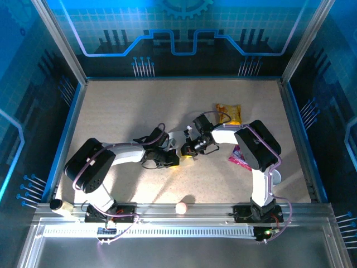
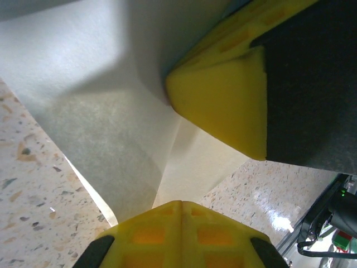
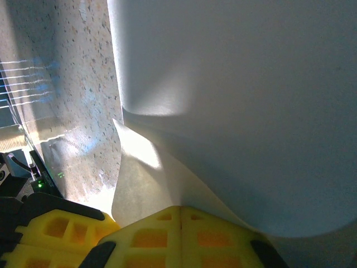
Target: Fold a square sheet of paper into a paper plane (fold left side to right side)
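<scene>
a: the square sheet of paper, where is it on the table?
b: mid-table, a little near of centre, where the two arms meet. from above they cover nearly all of it.
a: how far along?
b: partway, i judge. the wrist views show white layers and sharp creases, so some folds are in, but no slim pointed dart is plain. the left-to-right fold looks unfinished, and shaping the plane is left.
a: the grippers?
b: the left gripper has its yellow fingers pressed together, pinching the paper where a crease runs in. the right gripper likewise nips a folded edge. they sit just beside each other.
a: which way does it point?
b: i cannot tell a nose. the main crease seems to run from one gripper to the other, roughly left to right.
a: smaller things?
b: a yellow snack packet on the far side, right of centre, and a pink wrapper beside the right arm.
</scene>
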Motion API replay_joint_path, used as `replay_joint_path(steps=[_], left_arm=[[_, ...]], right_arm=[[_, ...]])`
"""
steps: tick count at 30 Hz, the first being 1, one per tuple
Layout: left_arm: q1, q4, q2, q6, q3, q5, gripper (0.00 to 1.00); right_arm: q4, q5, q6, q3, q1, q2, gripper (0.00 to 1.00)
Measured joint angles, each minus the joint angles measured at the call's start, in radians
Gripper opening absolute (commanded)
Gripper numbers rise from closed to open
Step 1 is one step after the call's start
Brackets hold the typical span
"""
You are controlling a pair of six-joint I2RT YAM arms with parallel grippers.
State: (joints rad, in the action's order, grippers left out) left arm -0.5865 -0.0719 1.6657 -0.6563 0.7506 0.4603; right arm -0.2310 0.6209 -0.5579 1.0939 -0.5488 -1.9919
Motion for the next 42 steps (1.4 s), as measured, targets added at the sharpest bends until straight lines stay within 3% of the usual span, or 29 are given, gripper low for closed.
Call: replay_joint_path(steps=[42], left_arm=[[0.000, 0.030, -0.010, 0.003, -0.035, -0.046, 0.00]], right_arm=[[0.018, -0.001, -0.003, -0.012, 0.000, 0.005, 0.00]])
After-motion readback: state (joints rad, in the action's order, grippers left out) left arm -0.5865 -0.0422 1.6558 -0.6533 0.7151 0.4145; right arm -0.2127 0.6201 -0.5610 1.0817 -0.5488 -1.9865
